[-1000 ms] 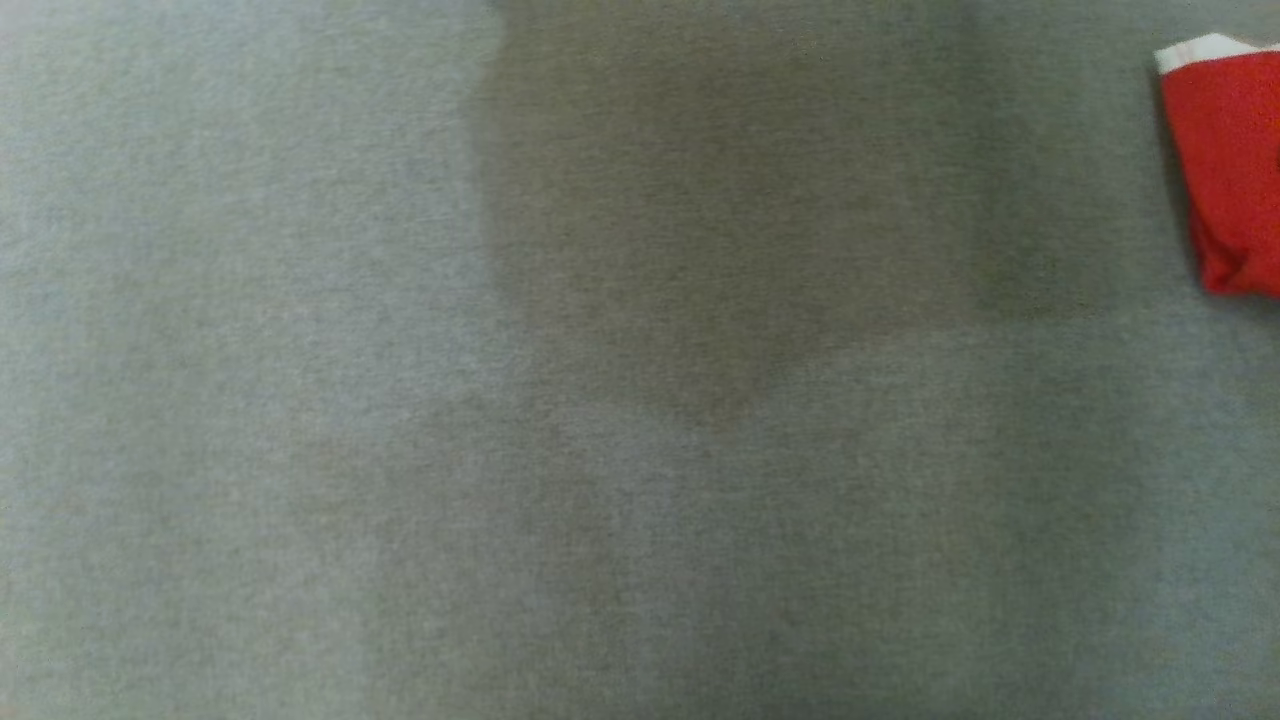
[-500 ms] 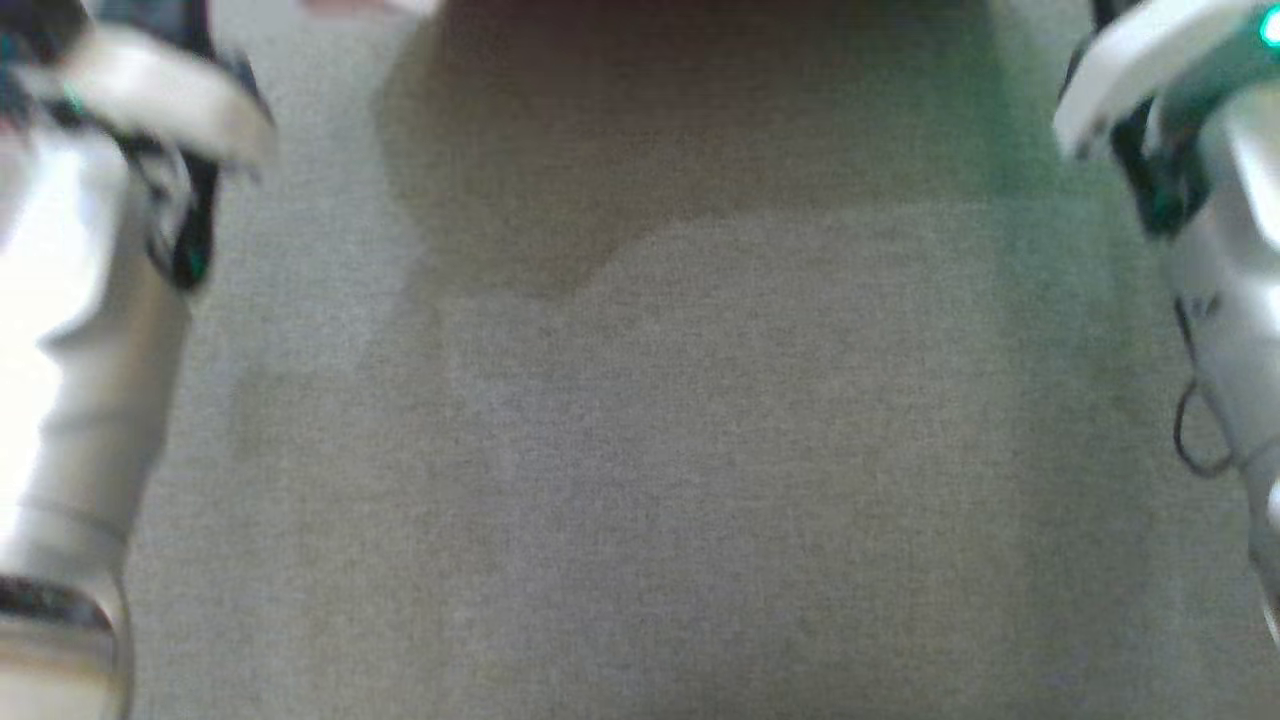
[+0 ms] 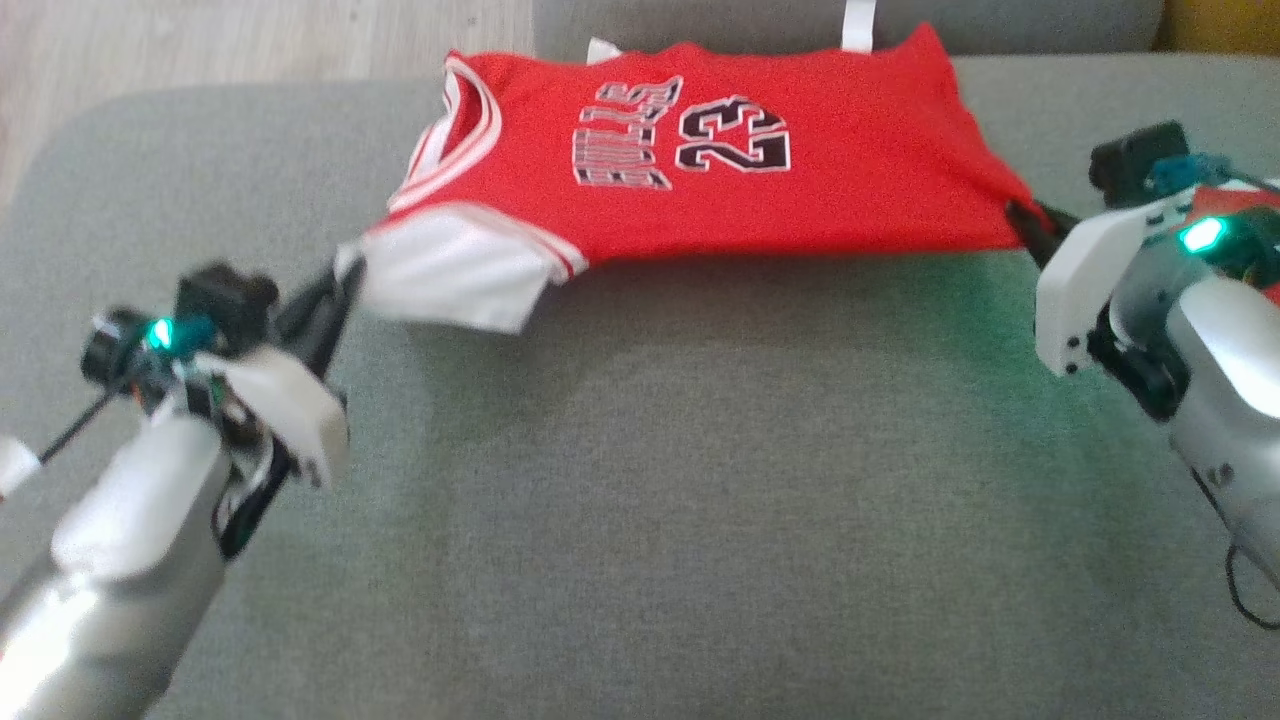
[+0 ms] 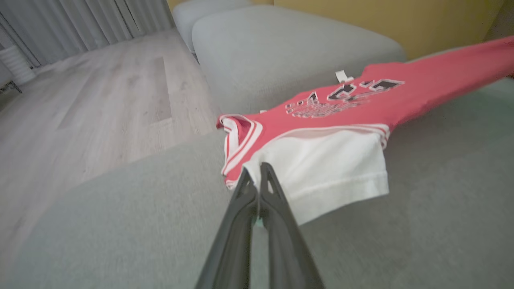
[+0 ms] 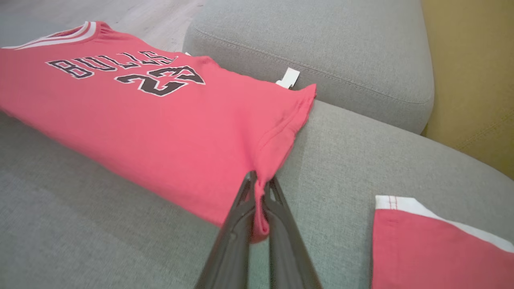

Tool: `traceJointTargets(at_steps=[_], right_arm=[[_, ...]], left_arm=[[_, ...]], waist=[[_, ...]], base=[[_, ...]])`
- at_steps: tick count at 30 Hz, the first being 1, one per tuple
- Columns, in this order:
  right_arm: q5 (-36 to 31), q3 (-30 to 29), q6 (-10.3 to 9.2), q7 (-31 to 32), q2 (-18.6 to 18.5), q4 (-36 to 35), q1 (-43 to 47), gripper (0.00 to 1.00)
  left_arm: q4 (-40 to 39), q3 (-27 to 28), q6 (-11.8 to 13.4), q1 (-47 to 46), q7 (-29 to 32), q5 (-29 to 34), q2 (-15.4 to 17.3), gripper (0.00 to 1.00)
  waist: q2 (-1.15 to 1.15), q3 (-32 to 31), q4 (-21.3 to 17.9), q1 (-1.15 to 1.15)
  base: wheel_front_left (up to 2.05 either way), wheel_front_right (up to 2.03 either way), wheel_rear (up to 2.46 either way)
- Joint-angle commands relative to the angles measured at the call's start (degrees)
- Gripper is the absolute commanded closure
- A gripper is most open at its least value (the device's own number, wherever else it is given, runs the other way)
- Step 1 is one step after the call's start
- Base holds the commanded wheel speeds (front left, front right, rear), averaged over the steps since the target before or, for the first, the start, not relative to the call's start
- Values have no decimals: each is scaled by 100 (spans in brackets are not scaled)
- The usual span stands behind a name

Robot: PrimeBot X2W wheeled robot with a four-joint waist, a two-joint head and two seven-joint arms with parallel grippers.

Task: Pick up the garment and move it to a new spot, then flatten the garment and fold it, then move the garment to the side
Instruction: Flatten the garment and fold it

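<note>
The red jersey (image 3: 720, 190) hangs stretched between the two grippers over the far part of the grey sofa cushion (image 3: 700, 520), print side up. Its long axis runs across the head view: collar and white sleeve (image 3: 450, 275) at the robot's left, hem at the robot's right. The left gripper (image 3: 338, 285) has its jaws together, clamped on the edge of the white sleeve. The right gripper (image 3: 1028, 222) also has its jaws together, clamped on the near hem corner, with a small fold of red cloth hanging between the fingers in the right wrist view. Both grip points lie on the near edge, so that edge is taut and raised, with shadow on the cushion below it. The far edge lies by the neighbouring cushion (image 5: 321, 52); it appears to rest there. Each arm holds its own end, and neither is nearer. The step in hand appears to be the carry to a new spot, and the bare cushion lies toward the robot from the jaws. The next move calls for both arms to travel together, at right angles to the long axis; otherwise the cloth may sag or slip from a grip. A second red garment (image 5: 425, 245) lies just beside the right gripper and could snag.
</note>
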Motion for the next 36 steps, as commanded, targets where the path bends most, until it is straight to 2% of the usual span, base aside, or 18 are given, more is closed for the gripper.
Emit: traceJointTargets(at_steps=[1,6,10,13,14,20,25,27,31,36], right_arm=[[133,119,-5,29,-179,-193,124,100],[668,620,-5,248,-502,-575,463,100],[1074,970,-5,453,-750,-881,734,100],[1395,1221,-5,695,-933,-1146,921,100],[1395,1221,-5,695,-933,-1146,921,100],[2007,1561,-5,1249,-1350,-1792,1171,100],[2215,1585,-5,1318,-1517,-2104,1189,100],[2235,1547,-5,1296,-1497,-2125,1144,100],[2225,1434,-5,1256,-1402,-2092,950,100],[2224,1186,-5,1178,-1178,-1848,597,100]], left_arm=[[-293,126,12,-50,135,-135,422,100],[-1351,-246,11,595,910,-668,1151,100],[-2165,-326,22,1095,1482,-1074,1659,100],[-2792,-342,132,1447,1846,-1354,1948,100],[-2792,-342,132,1447,1846,-1354,1948,100],[-3969,-376,478,1947,2432,-1757,2393,100],[-4401,-266,794,1933,2492,-1745,2476,100],[-4368,-224,835,1836,2493,-1728,2437,100],[-4157,-175,798,1494,2559,-1646,2314,100],[-3641,-167,615,831,2768,-1480,2103,100]], waist=[[0,-198,-61,2],[0,-543,-144,2],[0,-833,-190,2],[0,-1010,-221,2],[0,-1010,-221,2],[0,-1104,-266,2],[0,-995,-297,2],[0,-909,-303,2],[0,-644,-317,2],[0,-264,-346,2]], base=[[0,0,0],[0,0,0],[0,0,0],[0,0,0],[0,0,0],[0,0,0],[0,0,0],[0,0,0],[0,0,0],[0,0,0]])
